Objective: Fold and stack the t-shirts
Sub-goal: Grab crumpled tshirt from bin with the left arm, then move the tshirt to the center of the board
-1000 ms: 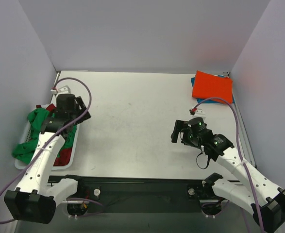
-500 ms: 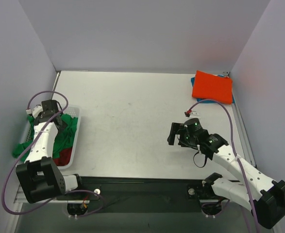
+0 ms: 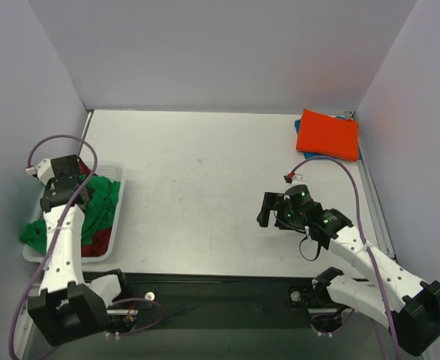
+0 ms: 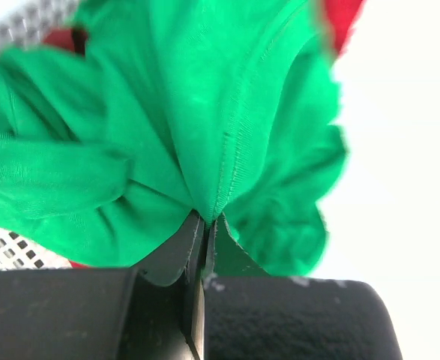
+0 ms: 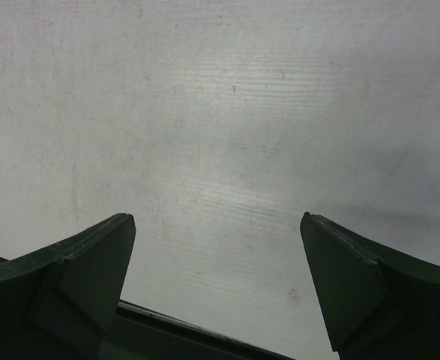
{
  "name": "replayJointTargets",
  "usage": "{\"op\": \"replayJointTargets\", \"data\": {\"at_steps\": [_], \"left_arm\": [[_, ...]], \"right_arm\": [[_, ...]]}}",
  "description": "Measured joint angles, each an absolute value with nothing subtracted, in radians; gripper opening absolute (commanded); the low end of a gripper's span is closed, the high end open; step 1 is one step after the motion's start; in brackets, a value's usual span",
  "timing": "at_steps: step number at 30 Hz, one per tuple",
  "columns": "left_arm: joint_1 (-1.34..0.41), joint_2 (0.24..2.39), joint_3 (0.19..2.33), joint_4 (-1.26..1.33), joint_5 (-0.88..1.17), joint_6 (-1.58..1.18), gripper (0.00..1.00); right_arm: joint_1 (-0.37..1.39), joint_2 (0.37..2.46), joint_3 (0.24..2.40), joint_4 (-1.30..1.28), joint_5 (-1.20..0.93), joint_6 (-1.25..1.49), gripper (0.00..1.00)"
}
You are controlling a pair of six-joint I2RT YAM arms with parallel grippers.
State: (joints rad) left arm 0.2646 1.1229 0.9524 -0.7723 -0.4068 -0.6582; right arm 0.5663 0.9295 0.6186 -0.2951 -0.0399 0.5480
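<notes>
Top view high overhead, looking down; wrist views close, within it

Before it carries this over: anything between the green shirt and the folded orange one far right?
Nothing visible on the table between them. The left gripper, shut on the green shirt, need only clear the wall of the basket; the open right gripper hovers nearer than that path.
</notes>
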Motion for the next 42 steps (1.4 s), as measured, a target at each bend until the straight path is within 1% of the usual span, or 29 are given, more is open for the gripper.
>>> {"op": "replayJointTargets", "data": {"at_steps": [4,7,13,16,19,23,27,29,33,37,38,39,42], "left_arm": [[0.265,0.977,1.041,-0.786,-0.328,-0.635,0.00],[0.265,0.915,1.126,-0.788,-0.251,-0.622,0.00],[0.253,0.926,1.338,-0.789,-0.084,-0.615,0.00],[0.197,0.983,1.481,-0.789,-0.014,-0.614,0.00],[0.041,1.060,1.641,-0.782,0.002,-0.604,0.00],[-0.302,1.199,1.894,-0.780,-0.059,-0.555,0.00],[-0.633,1.341,2.123,-0.775,-0.193,-0.480,0.00],[-0.738,1.386,2.173,-0.770,-0.250,-0.448,0.00],[-0.828,1.451,2.173,-0.739,-0.308,-0.428,0.00],[-0.840,1.485,2.023,-0.669,-0.304,-0.442,0.00],[-0.841,1.503,1.991,-0.658,-0.298,-0.448,0.02],[-0.842,1.526,1.962,-0.645,-0.286,-0.458,0.07],[-0.844,1.610,1.878,-0.588,-0.232,-0.480,0.25]], "right_arm": [[0.566,0.929,0.619,-0.295,-0.051,0.548,1.00],[0.566,0.930,0.619,-0.295,-0.054,0.549,1.00],[0.567,0.962,0.658,-0.295,-0.065,0.549,0.99],[0.566,0.977,0.698,-0.295,-0.069,0.549,0.99],[0.566,0.992,0.742,-0.295,-0.069,0.549,0.99],[0.566,1.008,0.800,-0.295,-0.068,0.548,0.99],[0.567,1.011,0.842,-0.295,-0.068,0.548,0.99],[0.566,1.011,0.853,-0.295,-0.068,0.549,0.99],[0.566,1.002,0.856,-0.298,-0.065,0.549,0.99],[0.566,0.967,0.843,-0.300,-0.045,0.553,0.99],[0.566,0.957,0.837,-0.302,-0.039,0.554,0.99],[0.566,0.944,0.826,-0.301,-0.027,0.560,0.98],[0.567,0.891,0.772,-0.303,0.012,0.588,0.95]]}}
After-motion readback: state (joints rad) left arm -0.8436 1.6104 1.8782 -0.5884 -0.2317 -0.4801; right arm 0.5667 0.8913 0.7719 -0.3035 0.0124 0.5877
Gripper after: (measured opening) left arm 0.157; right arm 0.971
